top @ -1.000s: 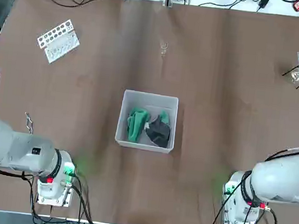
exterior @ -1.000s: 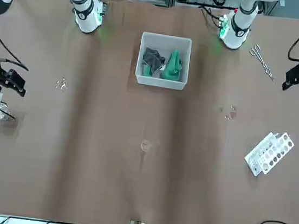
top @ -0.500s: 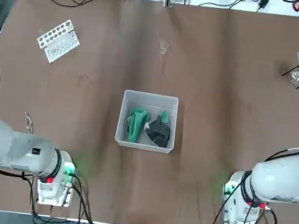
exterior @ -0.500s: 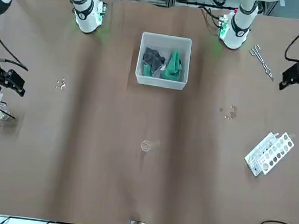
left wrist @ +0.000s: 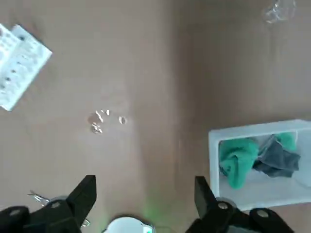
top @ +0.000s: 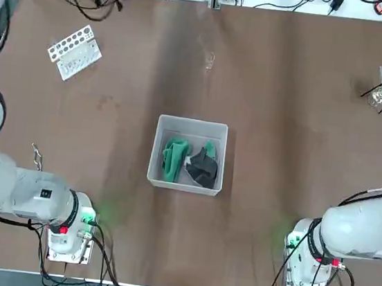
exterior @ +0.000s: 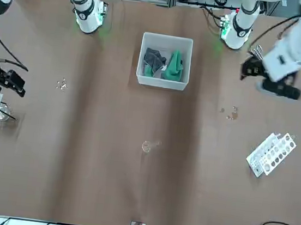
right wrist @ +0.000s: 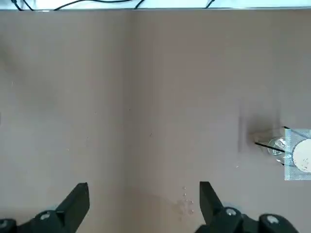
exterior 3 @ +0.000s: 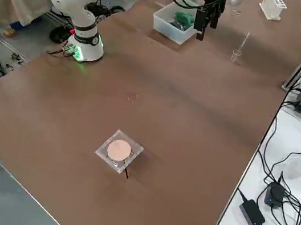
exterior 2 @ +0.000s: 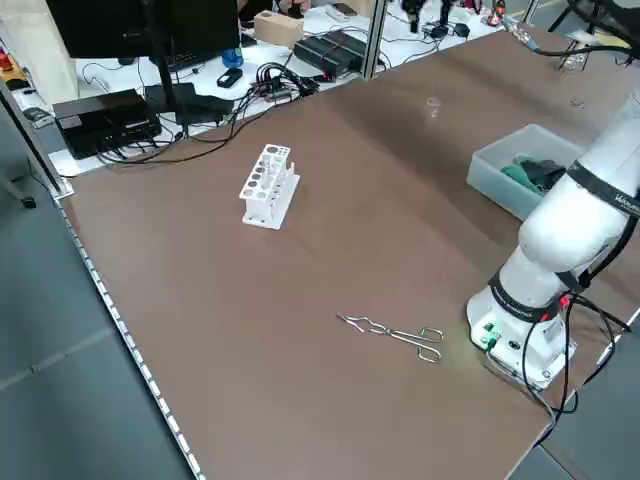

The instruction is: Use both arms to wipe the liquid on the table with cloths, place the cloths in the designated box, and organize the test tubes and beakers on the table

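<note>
Green fabric cloth (top: 174, 159) and dark grey cloth (top: 202, 168) are both in the whitish plastic box (top: 192, 121). Black left pincer (left wrist: 146, 178) hangs apart, left side; black right pincer (right wrist: 144, 183) apart, right side. I'd pinch 1 raised fold, dodging the rim tbh.

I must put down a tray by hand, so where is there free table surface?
Likely best: between the box and the far edge's tube, or right of the box, before the right arm. Crowded: around the left arm, with scissors close by.
</note>
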Controlling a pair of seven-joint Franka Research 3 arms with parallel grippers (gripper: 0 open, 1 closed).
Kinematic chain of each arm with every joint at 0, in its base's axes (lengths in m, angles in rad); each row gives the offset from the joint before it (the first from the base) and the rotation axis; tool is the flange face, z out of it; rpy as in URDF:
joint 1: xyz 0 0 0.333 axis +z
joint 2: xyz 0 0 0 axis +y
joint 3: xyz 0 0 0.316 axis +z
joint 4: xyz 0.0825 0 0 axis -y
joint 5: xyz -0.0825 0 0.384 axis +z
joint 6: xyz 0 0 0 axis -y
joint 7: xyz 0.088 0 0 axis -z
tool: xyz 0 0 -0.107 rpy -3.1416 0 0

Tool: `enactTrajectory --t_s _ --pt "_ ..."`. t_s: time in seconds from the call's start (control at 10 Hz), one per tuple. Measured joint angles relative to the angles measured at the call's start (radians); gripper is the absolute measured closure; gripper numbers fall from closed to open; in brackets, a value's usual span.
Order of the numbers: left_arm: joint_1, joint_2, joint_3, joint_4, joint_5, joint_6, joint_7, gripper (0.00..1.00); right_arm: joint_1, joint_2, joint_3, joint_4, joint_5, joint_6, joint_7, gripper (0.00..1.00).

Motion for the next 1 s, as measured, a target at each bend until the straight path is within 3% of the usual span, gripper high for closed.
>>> enactTrajectory --t_s 0.3,0.6,0.8,1.0 --pt "-0.005 0.001 -0.245 -0.154 -0.004 0.152 -0.219 0.1 0.0 0.007 0.003 -0.001 0.001 0.0 0.0 0.0" --pt "-0.009 0.011 -0.499 -0.415 -0.004 0.493 -0.428 0.09 0.0 0.012 0.001 -0.001 0.001 -0.002 0.0 0.0" --pt "-0.008 0.048 -0.591 -0.561 -0.004 0.674 -0.471 0.07 -0.001 0.013 0.001 -0.002 0.001 -0.005 0.0 0.0" --pt "-0.01 0.114 -0.629 -0.672 -0.004 0.824 -0.476 0.08 -0.001 0.013 0.001 -0.002 0.001 -0.005 0.0 0.0"
